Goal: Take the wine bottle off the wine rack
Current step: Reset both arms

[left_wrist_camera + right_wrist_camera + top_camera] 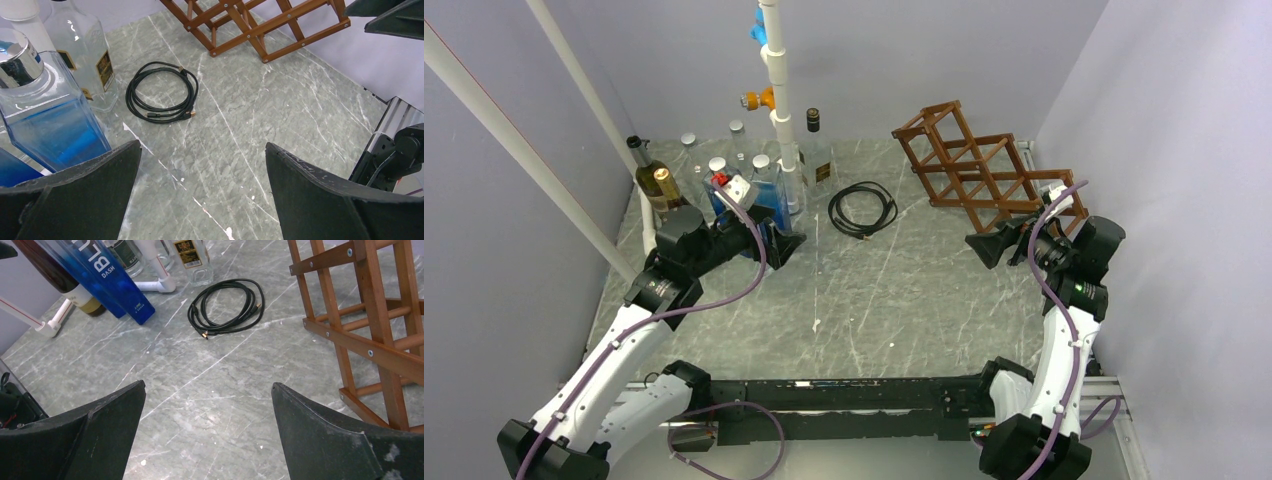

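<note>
The reddish-brown wine rack [964,150] stands at the back right of the table, and none of its cells in view holds anything. It also shows in the left wrist view as the wine rack [280,36] and in the right wrist view as the wine rack [372,290]. A dark wine bottle [654,182] stands upright at the back left among other bottles; its lower part is the dark bottle [52,272]. My left gripper [779,240] [203,145] is open beside the blue bottles. My right gripper [992,247] [208,383] is open just in front of the rack.
A blue square bottle [50,120] [110,285] and several clear bottles cluster at the back left. A clear bottle with a black cap [814,150] stands by a white pipe post [779,100]. A coiled black cable [862,208] lies mid-table. Walls close in on both sides.
</note>
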